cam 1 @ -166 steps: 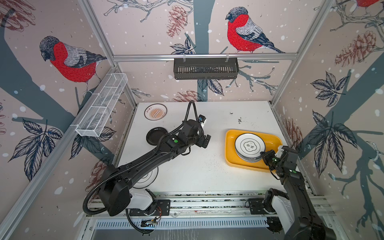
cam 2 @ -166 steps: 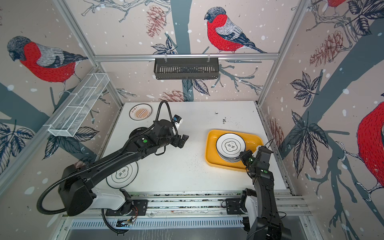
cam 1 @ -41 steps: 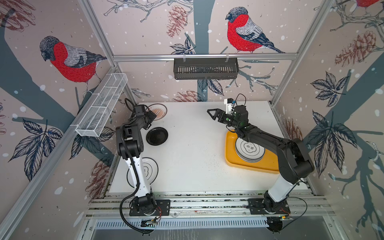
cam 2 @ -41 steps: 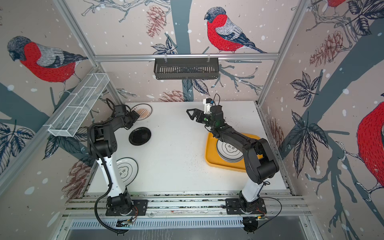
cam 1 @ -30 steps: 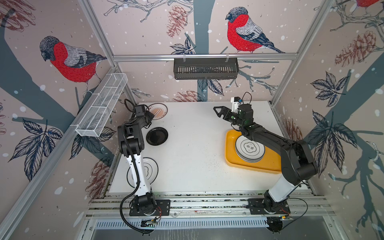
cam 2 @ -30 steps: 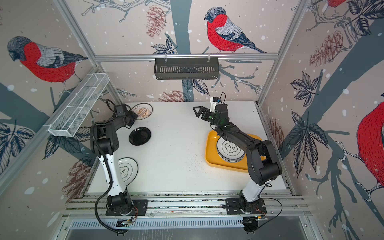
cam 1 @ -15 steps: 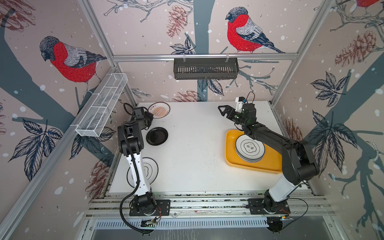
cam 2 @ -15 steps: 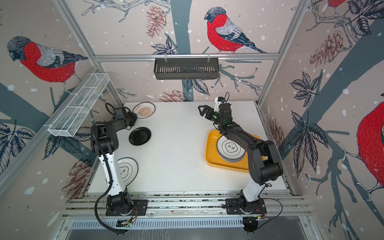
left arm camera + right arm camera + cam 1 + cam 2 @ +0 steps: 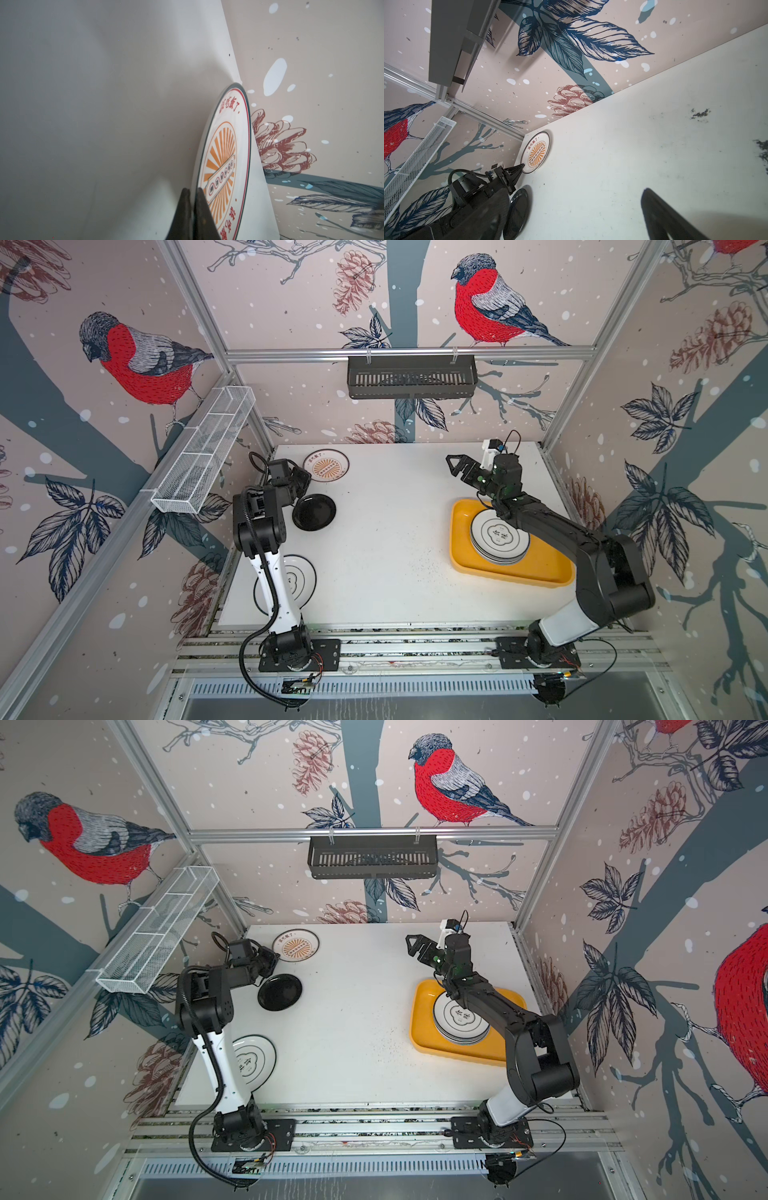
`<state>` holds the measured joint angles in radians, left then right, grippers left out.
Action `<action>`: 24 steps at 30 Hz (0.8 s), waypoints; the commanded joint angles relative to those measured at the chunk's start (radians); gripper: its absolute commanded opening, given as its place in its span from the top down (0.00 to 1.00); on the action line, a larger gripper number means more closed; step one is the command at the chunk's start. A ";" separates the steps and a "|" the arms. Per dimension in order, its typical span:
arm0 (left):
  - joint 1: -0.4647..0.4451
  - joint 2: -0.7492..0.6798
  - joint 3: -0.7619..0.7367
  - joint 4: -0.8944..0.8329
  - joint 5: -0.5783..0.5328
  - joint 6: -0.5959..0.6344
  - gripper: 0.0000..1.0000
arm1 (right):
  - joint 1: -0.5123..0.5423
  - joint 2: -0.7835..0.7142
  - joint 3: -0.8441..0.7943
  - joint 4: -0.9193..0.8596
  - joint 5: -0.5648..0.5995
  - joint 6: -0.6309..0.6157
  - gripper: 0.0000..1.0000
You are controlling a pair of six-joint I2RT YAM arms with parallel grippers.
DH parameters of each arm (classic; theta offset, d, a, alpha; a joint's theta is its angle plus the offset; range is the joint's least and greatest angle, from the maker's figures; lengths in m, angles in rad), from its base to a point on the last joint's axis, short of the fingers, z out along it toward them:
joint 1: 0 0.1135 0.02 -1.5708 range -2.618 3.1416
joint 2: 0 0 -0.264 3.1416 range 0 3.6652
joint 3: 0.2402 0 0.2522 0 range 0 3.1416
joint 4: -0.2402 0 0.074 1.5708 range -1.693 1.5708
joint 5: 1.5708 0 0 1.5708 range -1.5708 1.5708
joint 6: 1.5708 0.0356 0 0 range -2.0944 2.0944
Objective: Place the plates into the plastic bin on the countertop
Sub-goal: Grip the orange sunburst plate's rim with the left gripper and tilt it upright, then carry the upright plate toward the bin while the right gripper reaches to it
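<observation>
Sunburst plate (image 9: 326,465) rim pinched by L hand (image 9: 192,192); R hand (image 9: 452,466) wide, empty, over countertop (image 9: 386,531).

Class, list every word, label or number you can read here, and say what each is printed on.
"該吃飯了": red characters on the rim of the sunburst plate, which the left gripper pinches.
Banner across its sunburst: circled characters, too small to read.
Its lower rim: more red characters, cut off.
On the stacked flower-outline plate in the plastic bin: two characters, too blurred.
On the lone flower-outline plate on the countertop: too small likewise.
</observation>
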<state>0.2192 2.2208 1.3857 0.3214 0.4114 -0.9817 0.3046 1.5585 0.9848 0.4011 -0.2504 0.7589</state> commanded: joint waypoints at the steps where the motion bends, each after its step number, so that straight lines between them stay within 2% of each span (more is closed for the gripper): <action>1: -0.022 -0.059 -0.029 0.151 0.078 0.009 0.98 | -0.001 -0.034 -0.024 0.043 0.029 -0.006 0.00; 9: -0.108 -0.155 -0.069 0.195 0.161 -0.005 0.98 | -0.002 -0.134 -0.119 0.070 0.025 -0.009 0.01; 14: -0.168 -0.207 -0.067 0.152 0.218 0.003 0.98 | 0.015 -0.223 -0.192 0.108 0.041 -0.023 0.00; 19: -0.228 -0.260 -0.054 0.091 0.243 0.016 0.98 | 0.032 -0.287 -0.267 0.141 0.048 -0.008 0.01; 24: -0.300 -0.288 0.037 -0.121 0.260 0.119 0.98 | 0.053 -0.334 -0.292 0.141 0.049 -0.022 0.01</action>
<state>-0.0593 1.9587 1.3903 0.2920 0.6273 -0.9310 0.3523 1.2484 0.6968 0.4938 -0.2066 0.7555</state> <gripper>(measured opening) 0.075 0.994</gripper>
